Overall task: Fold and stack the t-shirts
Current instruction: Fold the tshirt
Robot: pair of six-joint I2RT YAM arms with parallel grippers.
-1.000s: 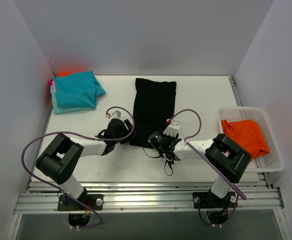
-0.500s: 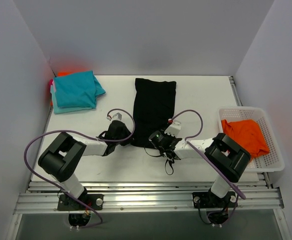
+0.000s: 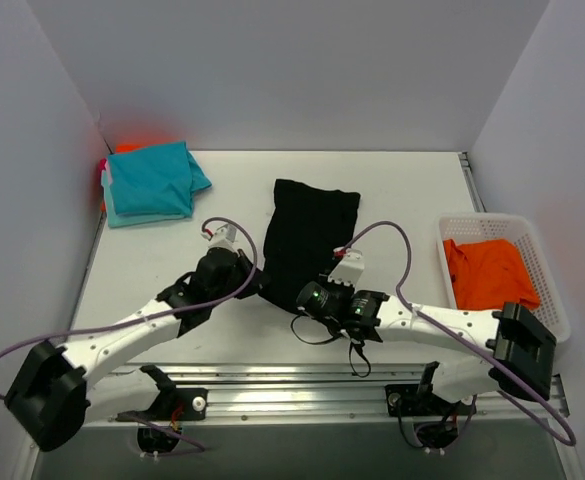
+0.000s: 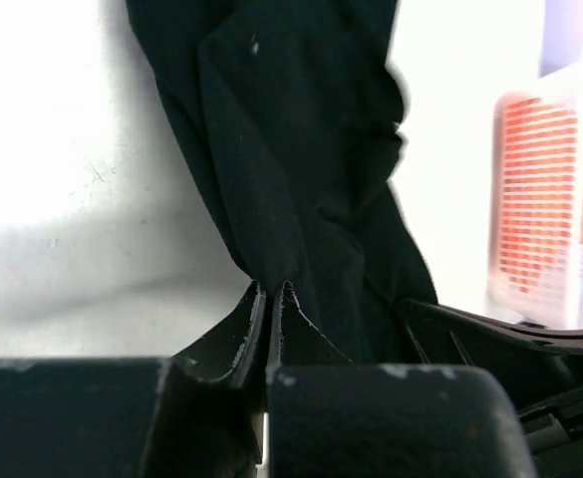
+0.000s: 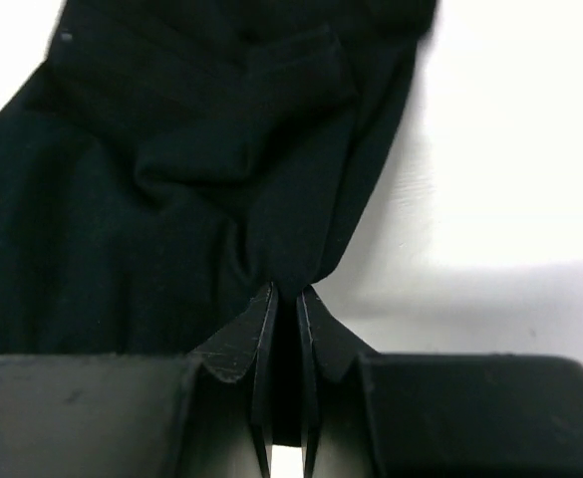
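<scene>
A black t-shirt (image 3: pixel 310 235) lies lengthwise mid-table, its near end bunched and narrowed. My left gripper (image 3: pixel 256 284) is shut on the near left corner of it, and in the left wrist view the fingertips (image 4: pixel 273 290) pinch black cloth (image 4: pixel 301 139). On the near right corner my right gripper (image 3: pixel 303 300) is shut; the right wrist view has the cloth (image 5: pixel 171 169) puckering into the tips (image 5: pixel 289 291). Folded teal t-shirts (image 3: pixel 152 182) are stacked at the back left, with an orange edge (image 3: pixel 128 148) showing behind. An orange t-shirt (image 3: pixel 488 272) lies in the basket.
The white lattice basket (image 3: pixel 555 308) stands at the right edge of the table, seen blurred in the left wrist view (image 4: pixel 535 189). Grey walls close in the back and both sides. Purple cables loop off both arms over the near part of the table.
Both grippers have shut on the black t-shirt's near corners. The arms have stretched out low and drawn the shirt toward the near edge, bunching its near end.
</scene>
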